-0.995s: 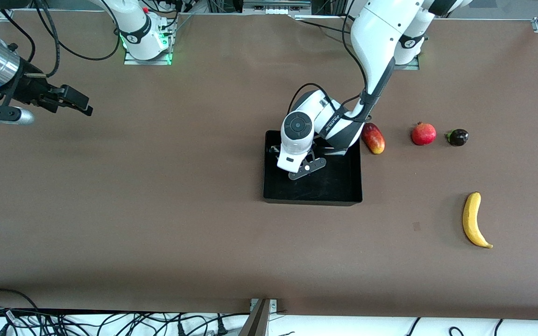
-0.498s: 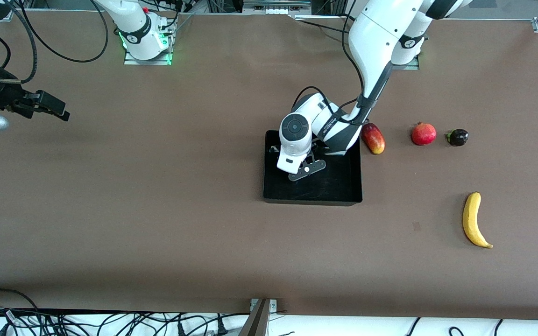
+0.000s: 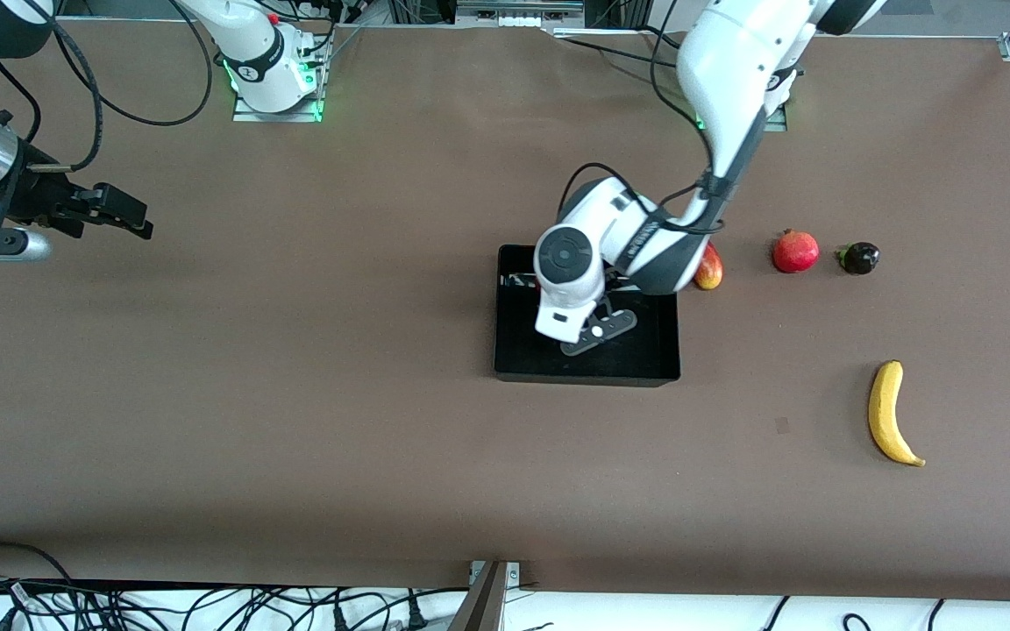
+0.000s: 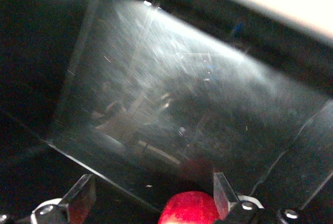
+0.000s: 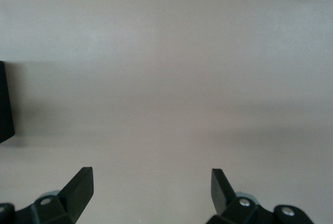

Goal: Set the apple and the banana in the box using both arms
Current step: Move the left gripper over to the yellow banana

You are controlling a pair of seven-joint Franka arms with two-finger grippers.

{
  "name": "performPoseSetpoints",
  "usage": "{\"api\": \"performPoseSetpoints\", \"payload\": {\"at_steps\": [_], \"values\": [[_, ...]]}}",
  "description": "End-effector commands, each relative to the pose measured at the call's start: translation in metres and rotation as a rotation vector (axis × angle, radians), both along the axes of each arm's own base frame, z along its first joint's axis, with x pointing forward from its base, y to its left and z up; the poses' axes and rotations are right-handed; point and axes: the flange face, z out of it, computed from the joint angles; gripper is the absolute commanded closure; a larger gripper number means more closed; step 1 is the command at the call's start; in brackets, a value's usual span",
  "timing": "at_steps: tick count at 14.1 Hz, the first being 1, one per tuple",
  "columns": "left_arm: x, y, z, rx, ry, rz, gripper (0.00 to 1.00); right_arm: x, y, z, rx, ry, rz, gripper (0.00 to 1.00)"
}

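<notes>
The black box (image 3: 588, 372) stands mid-table. My left arm reaches down into it, and its wrist (image 3: 565, 289) hides the gripper in the front view. In the left wrist view the left gripper (image 4: 153, 176) is open well above the box floor (image 4: 171, 78). The red apple (image 4: 190, 209) lies between its fingers, close to one finger (image 4: 221, 193) and well apart from the other. The banana (image 3: 891, 412) lies on the table toward the left arm's end, nearer the front camera than the box. My right gripper (image 3: 141, 223) waits open and empty over bare table (image 5: 151, 174) at the right arm's end.
A red-yellow mango (image 3: 709, 270) lies beside the box, partly hidden by the left arm. A pomegranate (image 3: 795, 251) and a small dark fruit (image 3: 860, 258) lie in a row with it, farther toward the left arm's end. Cables hang along the table's front edge.
The left wrist has shifted over the box toward the front camera and the mango, covering more of the mango. The right gripper drew toward the table's end, then came back a little.
</notes>
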Motion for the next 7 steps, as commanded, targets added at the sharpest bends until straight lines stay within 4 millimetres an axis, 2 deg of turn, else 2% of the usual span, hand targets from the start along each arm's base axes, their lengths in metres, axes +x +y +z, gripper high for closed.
{"api": "performPoseSetpoints", "payload": {"at_steps": [1,2,3,4,7], "values": [[0.039,0.093,0.084,-0.089,0.055,-0.064,0.00,0.002,0.000,0.015,-0.016,-0.019,0.006,0.00],[0.054,0.137,0.101,-0.135,0.063,-0.115,0.00,0.001,0.000,0.017,-0.016,-0.021,0.008,0.00],[0.070,0.186,0.111,-0.171,0.056,-0.151,0.00,0.001,-0.002,0.018,-0.013,-0.024,0.001,0.00],[0.083,0.232,0.110,-0.173,0.053,-0.209,0.00,0.002,-0.003,0.020,-0.015,-0.031,-0.008,0.00],[0.111,0.329,0.101,-0.101,0.046,-0.400,0.00,0.004,-0.009,0.022,-0.017,-0.039,-0.011,0.00]]}}
